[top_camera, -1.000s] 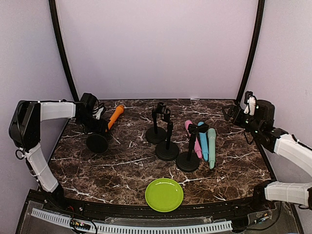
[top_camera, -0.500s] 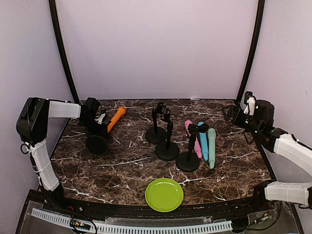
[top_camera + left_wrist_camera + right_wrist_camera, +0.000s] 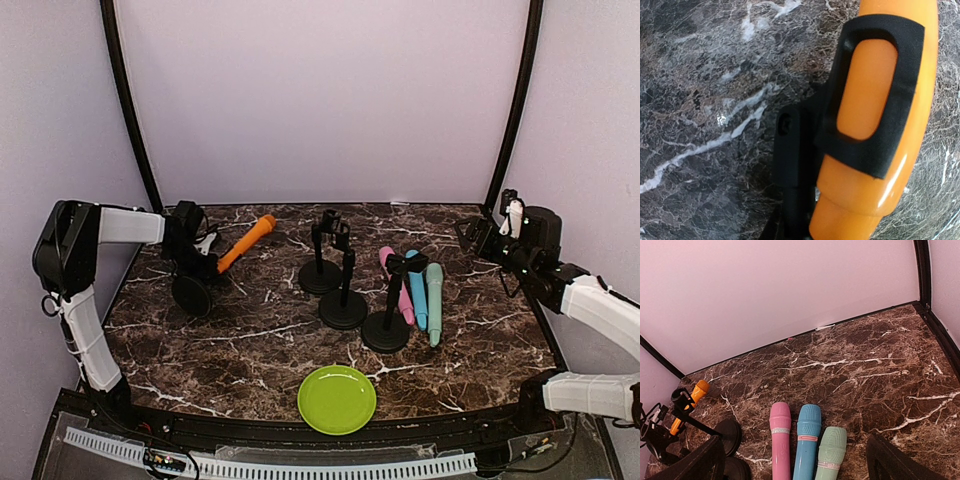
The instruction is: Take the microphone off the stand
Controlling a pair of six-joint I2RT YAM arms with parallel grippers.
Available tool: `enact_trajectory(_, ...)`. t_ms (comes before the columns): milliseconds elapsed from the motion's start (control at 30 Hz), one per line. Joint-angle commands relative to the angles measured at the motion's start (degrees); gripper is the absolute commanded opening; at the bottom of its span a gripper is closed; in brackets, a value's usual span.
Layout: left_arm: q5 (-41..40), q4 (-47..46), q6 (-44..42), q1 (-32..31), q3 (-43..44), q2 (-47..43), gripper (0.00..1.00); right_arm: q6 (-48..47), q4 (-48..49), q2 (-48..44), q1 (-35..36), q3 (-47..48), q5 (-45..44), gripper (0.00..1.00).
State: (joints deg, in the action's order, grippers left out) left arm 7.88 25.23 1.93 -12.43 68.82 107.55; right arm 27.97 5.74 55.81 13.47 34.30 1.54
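The orange microphone (image 3: pixel 245 241) sits in the black clip (image 3: pixel 890 50) of a stand at the far left, whose round base (image 3: pixel 190 295) looks tipped off the marble. My left gripper (image 3: pixel 200 252) is shut on the microphone's lower end. In the left wrist view the orange body (image 3: pixel 875 105) fills the right side, and my fingers are hidden below it. The right wrist view shows the microphone (image 3: pixel 690 400) small at the far left. My right gripper (image 3: pixel 475 235) hovers open at the back right, holding nothing.
Three empty black stands (image 3: pixel 343 305) stand mid-table. Pink (image 3: pixel 395 285), blue (image 3: pixel 417 290) and green (image 3: pixel 434 300) microphones lie side by side to their right. A green plate (image 3: pixel 337 398) sits near the front edge. Black frame posts rise at both back corners.
My left gripper has closed on the orange microphone. The microphone's head has swung to the right and the stand's base has shifted slightly left. The right arm has not moved.
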Motion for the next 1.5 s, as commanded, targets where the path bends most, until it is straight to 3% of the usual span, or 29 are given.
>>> enact_trajectory(0,0.84,-2.65,-0.71,-0.14,-2.16,-5.45,0.00,0.20,1.99,-0.73,-0.21,-0.15,-0.74,0.99)
enact_trajectory(567,-2.50,-15.12,0.83,-3.01,-10.20,-23.48,0.00,0.87,1.73,-2.80,-0.26,0.96,0.44,0.99)
enact_trajectory(1067,-11.59,-28.30,2.27,-16.27,-14.80,-35.74,0.00,4.36,6.39,-7.78,0.54,3.28,10.22,0.99)
enact_trajectory(1233,-15.06,-33.92,2.36,-22.26,-15.83,-37.37,0.00,5.91,11.34,-6.58,5.03,3.94,9.56,0.99)
enact_trajectory(1467,-21.17,-40.06,0.44,-31.04,-14.36,-34.84,0.00,2.43,13.09,1.08,16.64,10.59,2.95,0.99)
